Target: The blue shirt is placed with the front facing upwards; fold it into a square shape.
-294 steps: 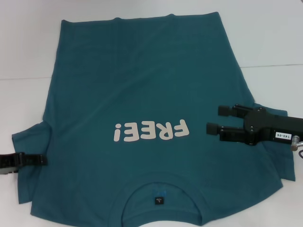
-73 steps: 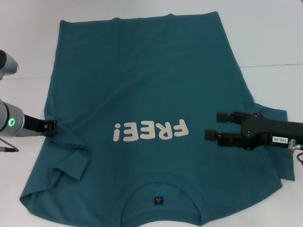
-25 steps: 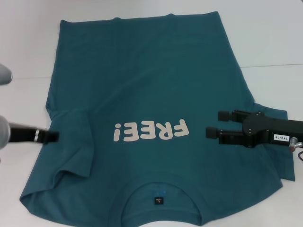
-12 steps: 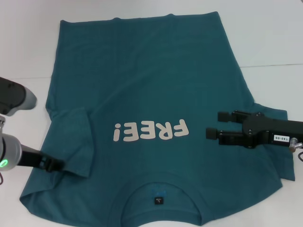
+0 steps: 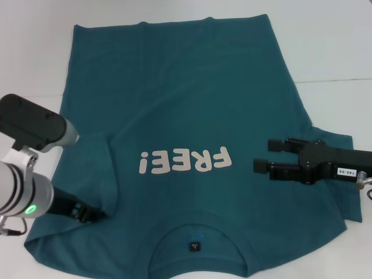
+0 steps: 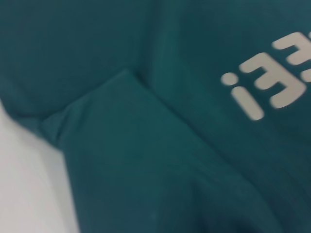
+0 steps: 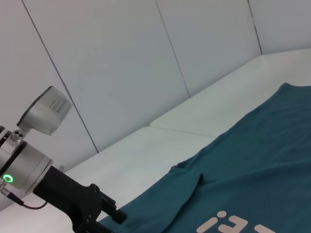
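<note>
The blue shirt (image 5: pixel 186 116) lies print-up across the white desk (image 5: pixel 331 46), its collar at six o'clock, with one sleeve (image 5: pixel 87 168) already turned in over the body at eight o'clock. The left pincer (image 5: pixel 93 214) is set low at that sleeve's near edge, its grip not discernible. The right pincer (image 5: pixel 263 154) hovers released at three o'clock, over the body beside the other sleeve, judged the next part to be gripped and folded inward.

"FREE!" on the blue shirt (image 5: pixel 174 104)

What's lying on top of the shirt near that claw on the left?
The shirt's own sleeve, folded inward onto the chest beside the print. The left claw sits at its lower edge. The fabric beneath the flap is hidden.
</note>
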### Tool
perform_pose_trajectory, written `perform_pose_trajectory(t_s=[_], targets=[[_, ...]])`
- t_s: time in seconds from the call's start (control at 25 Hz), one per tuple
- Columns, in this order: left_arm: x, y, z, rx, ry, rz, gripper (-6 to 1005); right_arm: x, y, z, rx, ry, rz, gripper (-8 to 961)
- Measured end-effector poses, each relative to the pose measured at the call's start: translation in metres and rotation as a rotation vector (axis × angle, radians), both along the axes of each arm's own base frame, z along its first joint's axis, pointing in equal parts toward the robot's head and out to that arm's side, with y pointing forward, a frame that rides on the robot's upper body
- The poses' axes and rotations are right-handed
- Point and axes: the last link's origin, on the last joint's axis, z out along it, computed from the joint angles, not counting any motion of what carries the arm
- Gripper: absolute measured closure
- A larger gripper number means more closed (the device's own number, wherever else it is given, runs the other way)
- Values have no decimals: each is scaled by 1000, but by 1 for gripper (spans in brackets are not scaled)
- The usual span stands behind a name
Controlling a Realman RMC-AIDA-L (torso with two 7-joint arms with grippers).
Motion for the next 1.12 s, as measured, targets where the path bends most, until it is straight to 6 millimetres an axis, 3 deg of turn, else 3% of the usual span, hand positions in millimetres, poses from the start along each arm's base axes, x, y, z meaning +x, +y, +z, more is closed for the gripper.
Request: perform_pose_trajectory(t_s=[0.64,0.84,1.12], targets=[[31,3,-12,-15,-25,-87,374,0,-3,1,-5,10,2,35],[42,5,-8,6,-68,-112,374,1,-3,1,-3,12,1,35],[61,6,5,38,-256,-153,326,2,-3,4,8,11,-2,35]])
